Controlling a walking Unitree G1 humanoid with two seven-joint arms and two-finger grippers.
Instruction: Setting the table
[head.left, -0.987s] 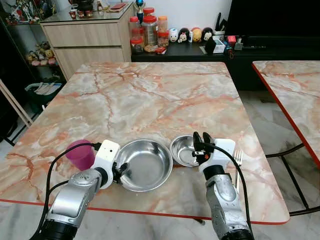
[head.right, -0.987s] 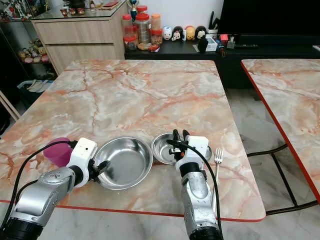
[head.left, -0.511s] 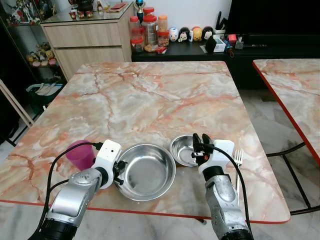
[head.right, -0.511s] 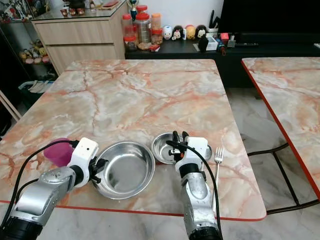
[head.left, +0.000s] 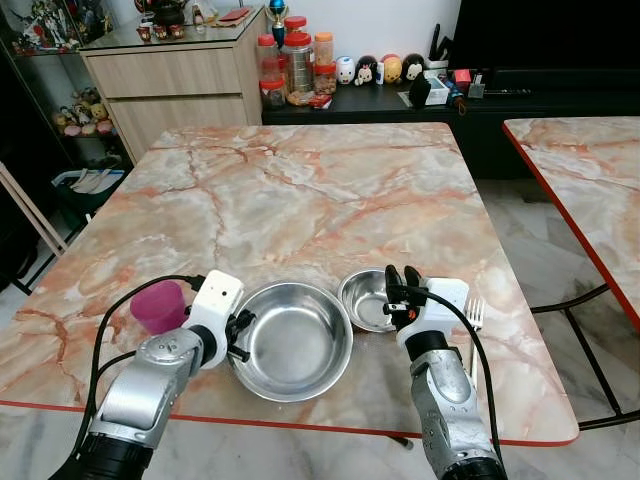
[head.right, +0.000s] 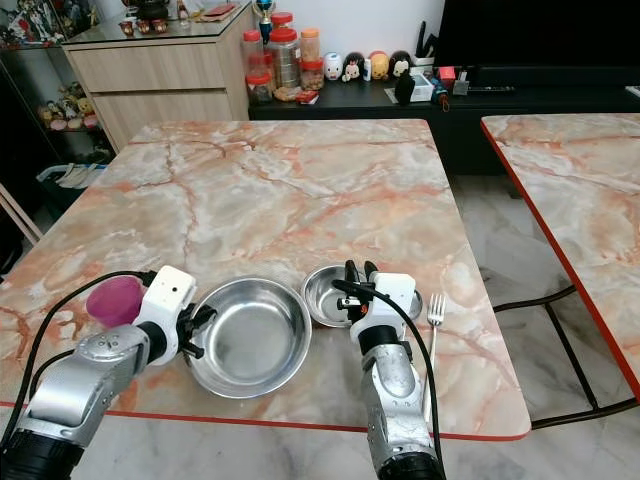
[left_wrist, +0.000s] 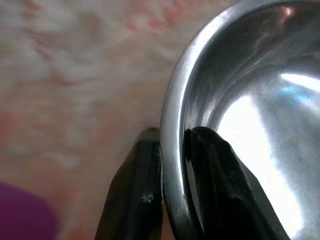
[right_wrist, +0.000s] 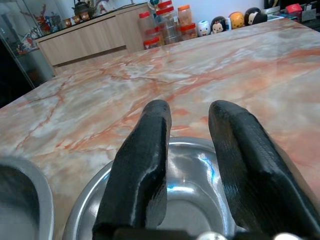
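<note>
A large steel bowl (head.left: 292, 340) sits near the table's front edge, and my left gripper (head.left: 238, 340) is shut on its left rim. In the left wrist view one black finger (left_wrist: 135, 200) is outside the rim (left_wrist: 172, 165) and the other inside. A small steel bowl (head.left: 366, 300) stands just right of the large one. My right gripper (head.left: 399, 290) hovers open over its right side, with its fingers (right_wrist: 145, 150) apart and nothing between them. A purple cup (head.left: 158, 305) stands to the left of my left wrist. A fork (head.left: 474, 318) lies right of the small bowl.
The marble table (head.left: 300, 190) stretches bare toward the far side. A wooden cabinet (head.left: 170, 80) and jars (head.left: 298, 60) stand beyond it. A second marble table (head.left: 590, 170) is on the right across a gap of floor.
The large bowl, held by my left gripper, has shifted slightly toward the table's front edge. My right arm has stayed in place.
</note>
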